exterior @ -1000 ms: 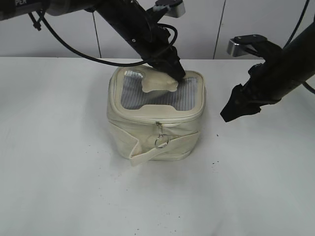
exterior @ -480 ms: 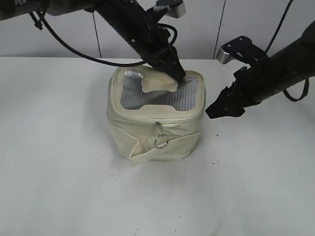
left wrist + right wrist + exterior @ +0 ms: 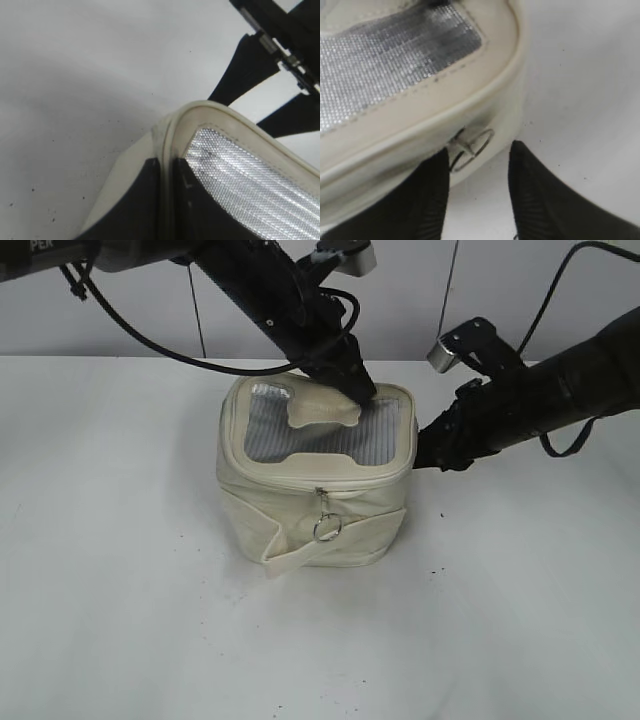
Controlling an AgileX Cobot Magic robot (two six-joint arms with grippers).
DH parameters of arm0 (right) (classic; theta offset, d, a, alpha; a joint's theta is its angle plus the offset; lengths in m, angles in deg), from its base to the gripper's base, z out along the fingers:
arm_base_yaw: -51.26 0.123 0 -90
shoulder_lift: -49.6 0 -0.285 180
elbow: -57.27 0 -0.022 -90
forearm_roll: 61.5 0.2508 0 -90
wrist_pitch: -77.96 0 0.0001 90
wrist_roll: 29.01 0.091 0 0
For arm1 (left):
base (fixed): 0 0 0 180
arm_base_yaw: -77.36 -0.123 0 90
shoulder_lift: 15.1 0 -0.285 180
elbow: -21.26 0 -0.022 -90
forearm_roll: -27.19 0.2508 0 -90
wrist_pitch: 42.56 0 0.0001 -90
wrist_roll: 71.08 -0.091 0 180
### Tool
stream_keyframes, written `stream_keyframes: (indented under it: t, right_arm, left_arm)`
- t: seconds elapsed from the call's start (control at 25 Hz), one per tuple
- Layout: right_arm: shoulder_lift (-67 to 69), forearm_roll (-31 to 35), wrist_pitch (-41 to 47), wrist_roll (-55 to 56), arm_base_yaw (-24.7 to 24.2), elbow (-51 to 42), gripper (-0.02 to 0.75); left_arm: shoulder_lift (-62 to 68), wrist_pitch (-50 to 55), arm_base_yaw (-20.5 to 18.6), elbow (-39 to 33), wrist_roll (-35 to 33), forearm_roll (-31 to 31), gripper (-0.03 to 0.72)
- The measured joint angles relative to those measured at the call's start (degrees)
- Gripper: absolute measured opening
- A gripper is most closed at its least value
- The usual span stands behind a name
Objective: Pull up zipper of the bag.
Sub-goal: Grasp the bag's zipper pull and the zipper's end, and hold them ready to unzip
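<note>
The cream bag stands upright in the middle of the table. Its zipper runs round the top rim, and one silver ring pull hangs at the front. My left gripper is shut on the bag's back rim; the left wrist view shows its jaws pinching the cream rim beside the grey window. My right gripper is open at the bag's right side. In the right wrist view its fingers flank a second ring pull on the rim, which is close to the left finger.
The white table spreads all round the bag. The bag's wide strap band sticks out low at the front. A grey panelled wall stands behind, and cables hang from both arms.
My right arm has moved left and down until its gripper reaches the bag's right side. The left arm and the bag have not moved.
</note>
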State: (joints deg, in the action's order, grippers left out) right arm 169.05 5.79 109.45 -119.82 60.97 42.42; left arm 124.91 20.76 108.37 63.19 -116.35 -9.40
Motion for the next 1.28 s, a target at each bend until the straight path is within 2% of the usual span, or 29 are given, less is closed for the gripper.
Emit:
stream_keyframes:
  t: [0.12, 0.24, 0.32, 0.52, 0.84, 1.04, 1.28]
  right_arm:
    - [0.9, 2.3, -0.3, -0.6, 0.0, 0.0, 0.057]
    - [0.8, 2.1, -0.5, 1.5, 0.0, 0.0, -0.004]
    - [-0.3, -1.3, -0.5, 6.8, 0.0, 0.0, -0.010]
    - [-4.9, -16.2, 2.7, 23.8, 0.0, 0.0, -0.013]
    - [-9.1, -26.0, 11.0, 36.9, 1.0, 0.0, -0.013]
    - [-11.0, -34.7, 14.3, 46.7, 5.3, -0.1, -0.013]
    - [-14.2, -38.1, 15.9, 53.2, 13.3, -2.3, -0.013]
  left_arm:
    - [0.0, 0.0, 0.0, 0.0, 0.0, -0.1, 0.045]
    - [0.0, 0.1, 0.0, 0.0, 0.0, -0.2, 0.045]
    - [0.0, 0.1, 0.0, 0.0, 0.0, -0.2, 0.045]
    - [0.0, 0.2, 0.0, 0.0, 0.0, -0.3, 0.045]
    - [0.0, 0.4, 0.0, 0.0, 1.7, -0.5, 0.045]
    - [0.0, 0.4, 0.1, 0.0, 2.7, -0.5, 0.043]
    - [0.0, 0.1, 0.1, 0.0, 3.5, -0.5, 0.043]
